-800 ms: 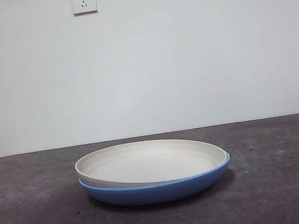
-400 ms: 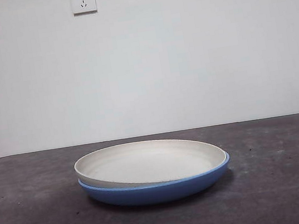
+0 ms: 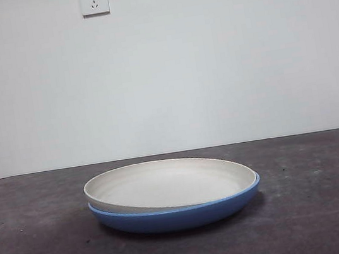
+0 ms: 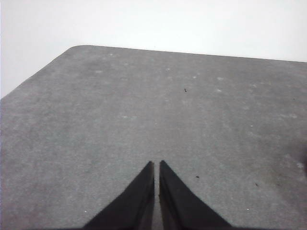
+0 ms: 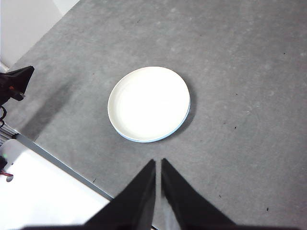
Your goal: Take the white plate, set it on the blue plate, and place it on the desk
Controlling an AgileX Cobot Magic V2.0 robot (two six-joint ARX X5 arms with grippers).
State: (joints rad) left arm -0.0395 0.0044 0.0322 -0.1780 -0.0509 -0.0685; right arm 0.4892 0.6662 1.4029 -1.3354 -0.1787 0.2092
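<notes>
High above the tabletop, the right gripper (image 5: 158, 165) hangs with its two black jaws pressed together, gripping nothing. Well below it, the round matte cream white plate (image 3: 168, 183) sits slightly askew inside the round glossy blue plate (image 3: 176, 215), both resting on the dark grey speckled desk (image 3: 322, 206). Off to one side, the left gripper (image 4: 157, 166) also has its jaws pressed together over bare desk.
</notes>
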